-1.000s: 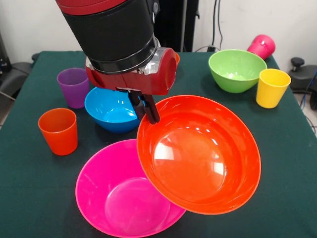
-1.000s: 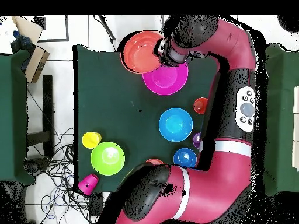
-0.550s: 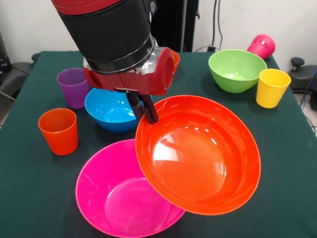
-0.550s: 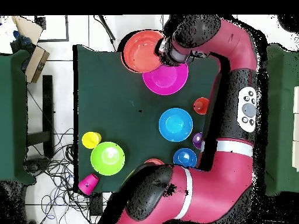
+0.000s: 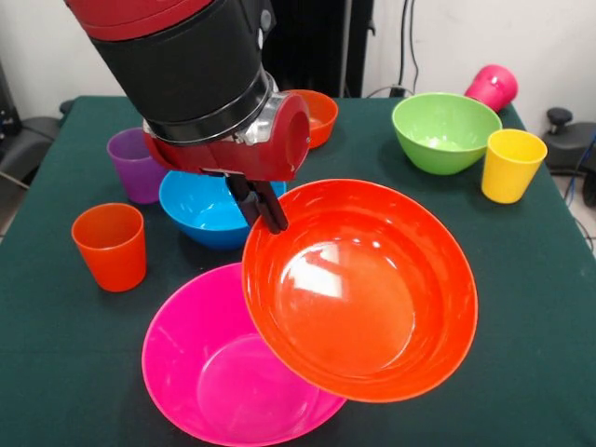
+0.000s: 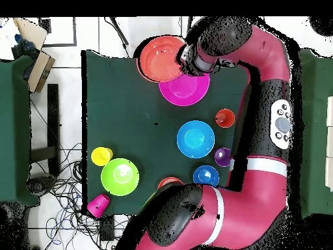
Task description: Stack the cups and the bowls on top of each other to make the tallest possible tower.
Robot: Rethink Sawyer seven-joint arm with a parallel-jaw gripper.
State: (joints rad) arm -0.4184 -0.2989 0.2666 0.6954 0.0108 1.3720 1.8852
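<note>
Dark green surface (image 5: 531, 279) carrying scattered cups, bowls. Tool (image 5: 264, 207) pinching near rim of large orange bowl (image 5: 358, 289), holding it tilted, partly overlapping pink bowl (image 5: 223, 372) at front edge. Judgement: nesting step under way; best done by centring orange bowl over pink, levelling it, lowering before releasing, lest it slide off. Orange bowl looking glossy, smooth, deep, catching light reflections. Blue bowl (image 5: 205, 205) sitting just behind tool.

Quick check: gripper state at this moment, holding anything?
Gripper: shut on the rim of the large orange bowl, which hangs tilted and overlaps the pink bowl.
</note>
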